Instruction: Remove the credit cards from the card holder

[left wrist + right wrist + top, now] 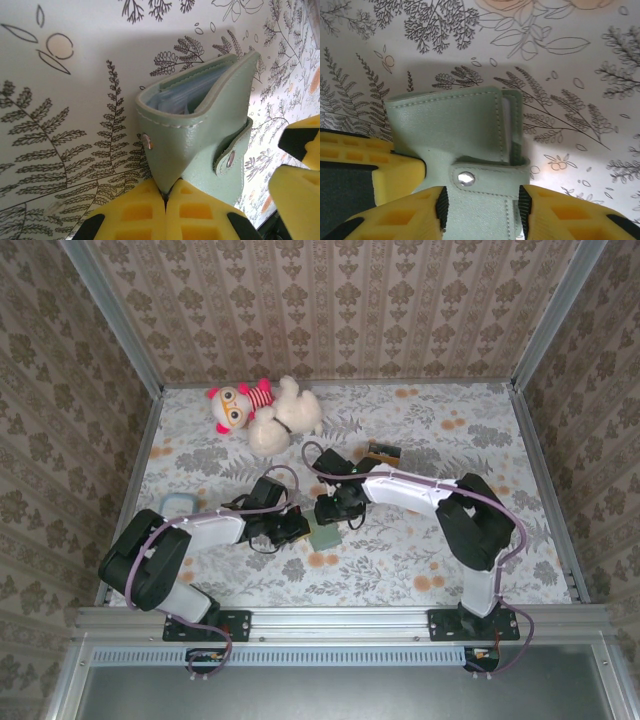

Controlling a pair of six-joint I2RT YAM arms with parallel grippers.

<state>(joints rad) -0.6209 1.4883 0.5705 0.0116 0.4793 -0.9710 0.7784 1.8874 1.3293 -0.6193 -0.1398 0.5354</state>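
the floral-print table (450, 550) filled the space between the papered walls. the left arm (200, 535) reached in from 7 o'clock and the right arm (420, 492) from 4 o'clock, and the two met near the table's centre. a plush toy (270, 415) with a cream face, pink ears and a striped top lay toward 11 o'clock.

the card holder (326, 537), pale grey-green, was just on the 6 o'clock side of the centre, between the two grippers. in the left wrist view it (200, 140) stood partly open, and pale blue-clear pockets (187, 95) showed in its mouth at 12 o'clock. whether they held cards could not be told.

the left gripper (165, 200) was closed tight and pinched the card holder's lower edge between its yellow fingers. it sat at the card holder's 9 o'clock in the top view.

the right gripper (482, 215) came from the card holder's 12 o'clock in the top view. its fingers stood either side of the strap end, pads right at the edges. whether they pressed it could not be told.

a small dark-striped box (383, 451) lay at 1 o'clock of the card holder, well apart. a metal snap (466, 178) sat on the strap.
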